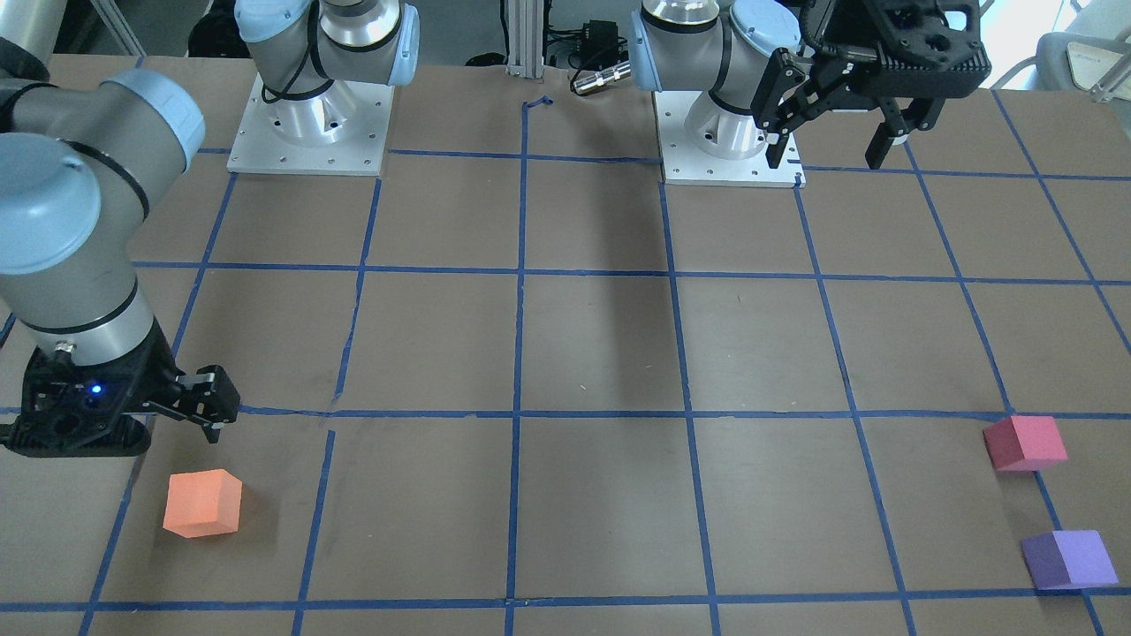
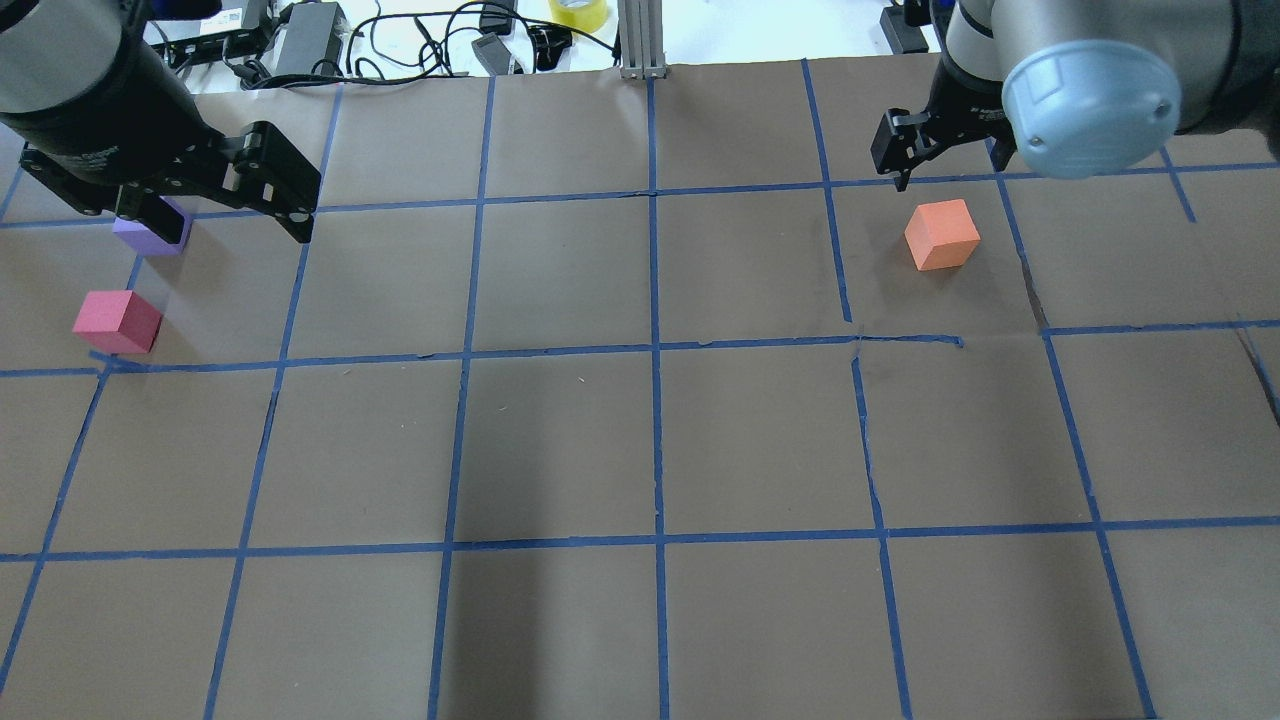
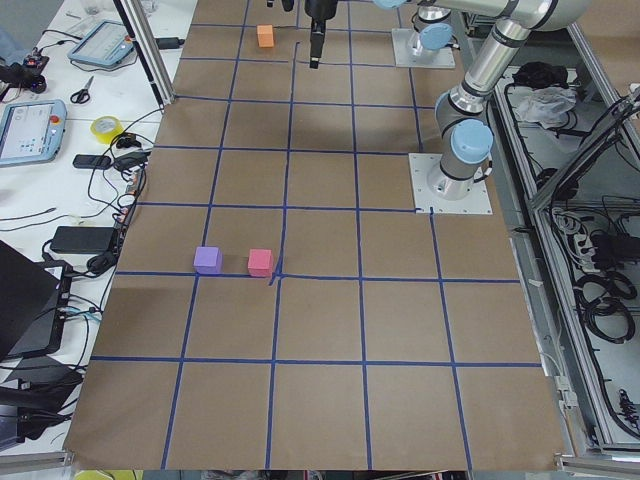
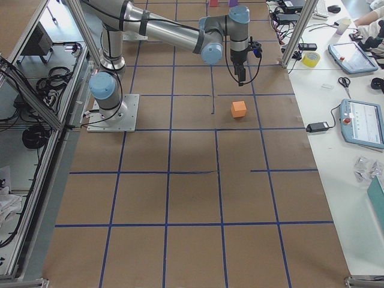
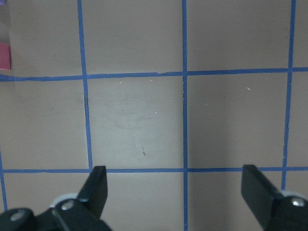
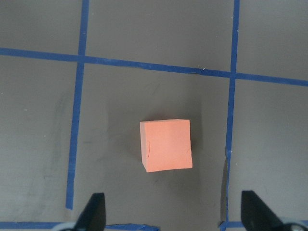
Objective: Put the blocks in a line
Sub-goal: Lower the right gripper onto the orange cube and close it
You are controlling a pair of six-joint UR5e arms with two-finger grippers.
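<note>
The orange block (image 1: 203, 503) lies on the table, also in the overhead view (image 2: 941, 234). My right gripper (image 6: 175, 216) hangs just robot-side of it, open and empty, with the orange block (image 6: 166, 145) between and ahead of its fingers; one finger (image 1: 210, 402) shows in the front view. The red-pink block (image 2: 117, 321) and the purple block (image 1: 1069, 560) lie side by side at the table's other end. My left gripper (image 2: 240, 230) is open and empty, held high, and partly covers the purple block (image 2: 150, 237) in the overhead view. The red-pink block (image 5: 4, 56) shows at the left wrist view's left edge.
The table is brown paper with a blue tape grid (image 2: 655, 350). The two arm bases (image 1: 309, 124) (image 1: 729, 132) stand at the robot's side. Cables, adapters and a yellow tape roll (image 2: 578, 12) lie beyond the far edge. Tablets (image 4: 360, 123) sit on the side bench.
</note>
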